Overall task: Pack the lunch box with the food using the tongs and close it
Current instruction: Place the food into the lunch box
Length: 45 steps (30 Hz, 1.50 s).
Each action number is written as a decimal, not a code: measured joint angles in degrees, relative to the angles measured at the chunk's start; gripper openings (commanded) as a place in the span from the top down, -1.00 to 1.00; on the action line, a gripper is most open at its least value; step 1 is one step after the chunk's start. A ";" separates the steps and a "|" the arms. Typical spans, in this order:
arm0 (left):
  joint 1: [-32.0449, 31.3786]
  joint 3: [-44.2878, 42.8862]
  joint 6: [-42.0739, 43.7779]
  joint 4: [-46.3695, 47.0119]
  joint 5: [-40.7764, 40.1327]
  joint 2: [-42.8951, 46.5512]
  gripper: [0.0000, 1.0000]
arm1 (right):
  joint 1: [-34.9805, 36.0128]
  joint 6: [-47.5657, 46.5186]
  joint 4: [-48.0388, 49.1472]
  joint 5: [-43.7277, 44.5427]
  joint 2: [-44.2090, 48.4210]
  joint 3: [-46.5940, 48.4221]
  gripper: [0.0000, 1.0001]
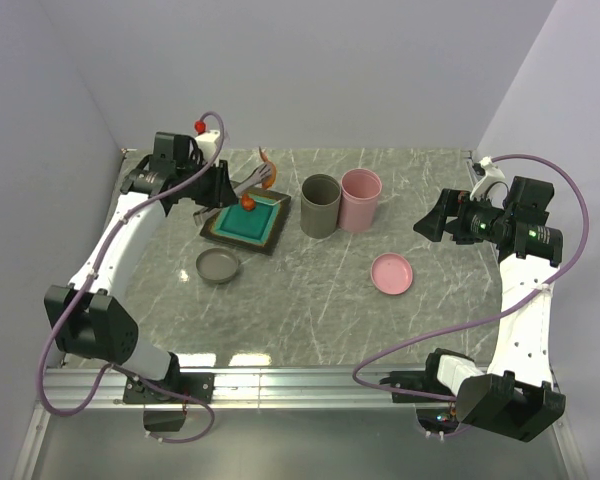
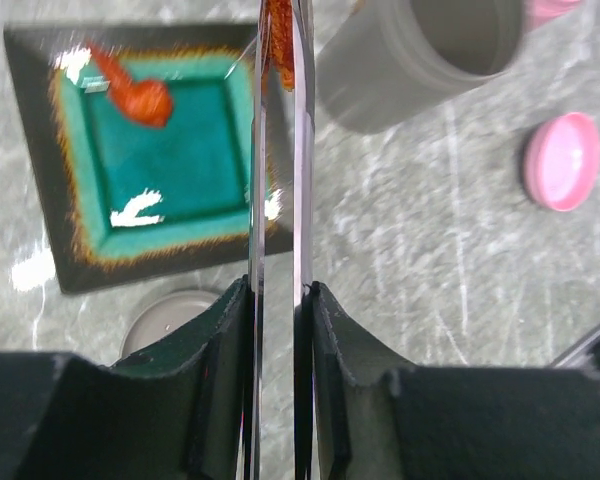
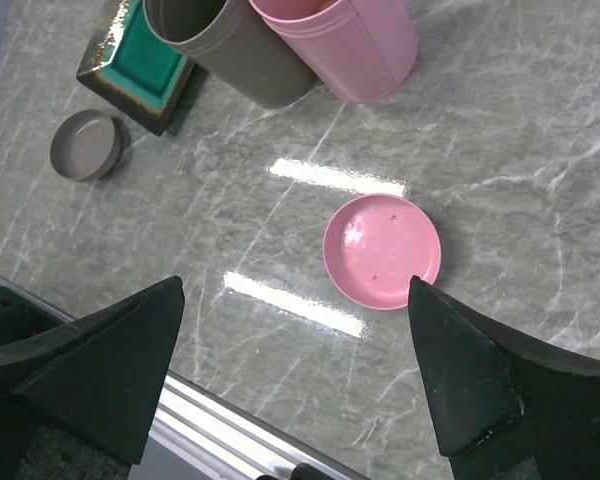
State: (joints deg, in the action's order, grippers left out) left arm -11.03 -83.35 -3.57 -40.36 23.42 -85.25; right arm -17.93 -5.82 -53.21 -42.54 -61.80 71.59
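My left gripper (image 2: 280,290) (image 1: 227,188) is shut on the silver tongs (image 2: 277,180) (image 1: 261,180), squeezing the two arms near each other. The tongs' far tips pinch an orange-red food chunk (image 2: 280,45) beside the rim of the grey lunch box cup (image 2: 420,60) (image 1: 320,206). Another chunk (image 2: 140,97) (image 1: 248,203) lies on the teal square plate (image 2: 40,150) (image 1: 220,232). My right gripper (image 3: 295,290) (image 1: 427,222) hangs open and holds nothing, above the table near the pink lid (image 3: 382,250) (image 1: 392,273).
A pink cup (image 1: 361,199) (image 3: 340,45) stands touching the grey cup on its right. The grey lid (image 1: 218,266) (image 2: 170,320) (image 3: 85,145) lies in front of the plate. An aluminium rail (image 1: 310,380) runs along the near table edge.
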 measured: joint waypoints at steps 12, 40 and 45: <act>-9.01 -4.39 1.42 -0.15 3.74 0.11 0.95 | 0.00 0.00 0.00 0.00 0.00 0.00 -0.99; -14.58 -8.72 -0.11 1.55 -0.35 -9.16 0.00 | 0.00 0.00 0.00 0.00 0.02 0.00 -0.99; -14.56 -8.72 -0.11 1.51 -1.38 -7.63 -0.04 | 0.00 0.00 0.00 0.00 0.07 0.00 -0.99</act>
State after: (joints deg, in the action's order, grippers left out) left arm -25.58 -92.07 -3.68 -38.85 22.04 -92.88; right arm -17.93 -5.82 -53.21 -42.54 -61.73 71.59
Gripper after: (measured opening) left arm 0.520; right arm 0.996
